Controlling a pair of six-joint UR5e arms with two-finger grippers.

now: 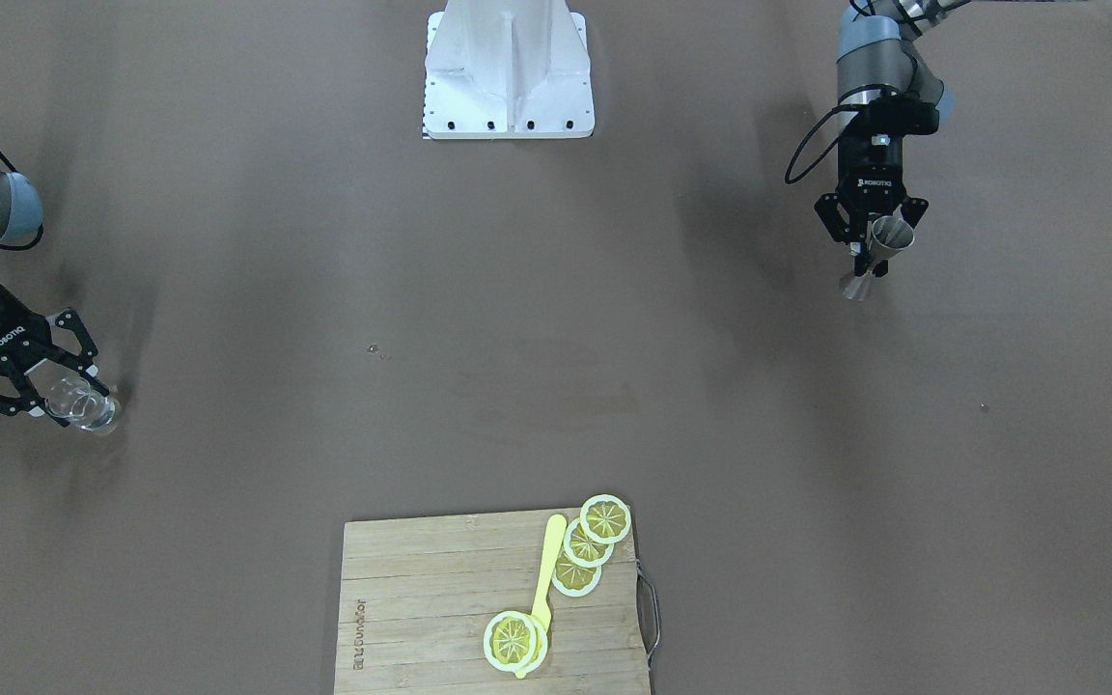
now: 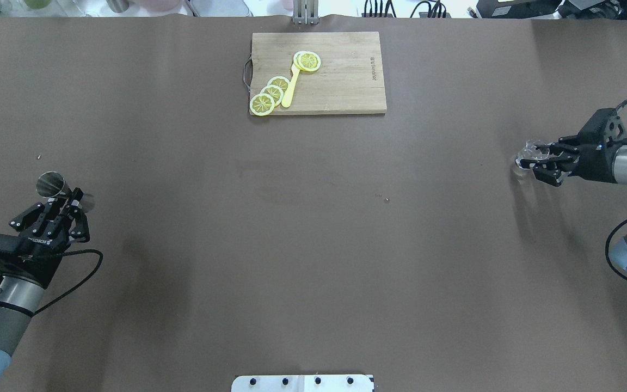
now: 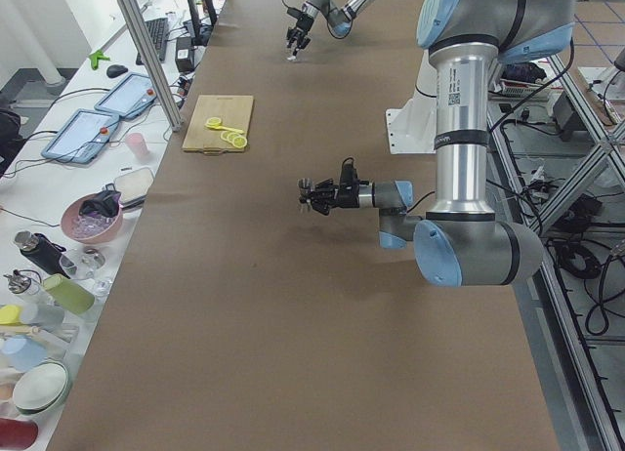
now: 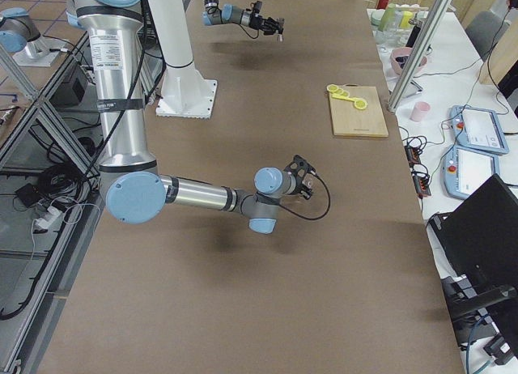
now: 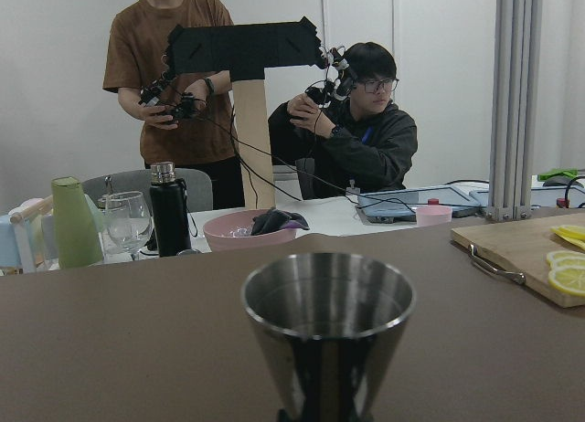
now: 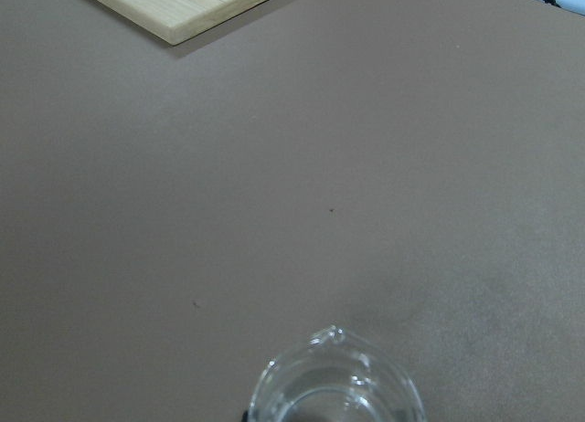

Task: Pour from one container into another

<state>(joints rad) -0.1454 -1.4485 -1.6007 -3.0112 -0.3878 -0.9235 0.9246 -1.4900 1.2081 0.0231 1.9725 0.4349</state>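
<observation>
A steel double-cone jigger (image 2: 52, 185) stands upright in my left gripper (image 2: 67, 202), which is shut on its waist at the table's left side. It appears in the front view as jigger (image 1: 889, 236) in the left gripper (image 1: 867, 253). The left wrist view shows the jigger's open cup (image 5: 327, 321) at the bottom centre. My right gripper (image 2: 541, 161) is shut on a small clear glass (image 2: 531, 151) with a pouring lip, held just above the table at the far right. The front view shows that glass (image 1: 83, 405) at its left. The glass's rim (image 6: 334, 390) fills the right wrist view's bottom.
A wooden cutting board (image 2: 346, 81) lies at the table's far middle edge, with lemon slices (image 2: 270, 95) and a yellow utensil (image 2: 290, 87) on it. The robot's white base (image 1: 508, 77) is on the near side. Two operators (image 5: 356, 130) are beyond the table.
</observation>
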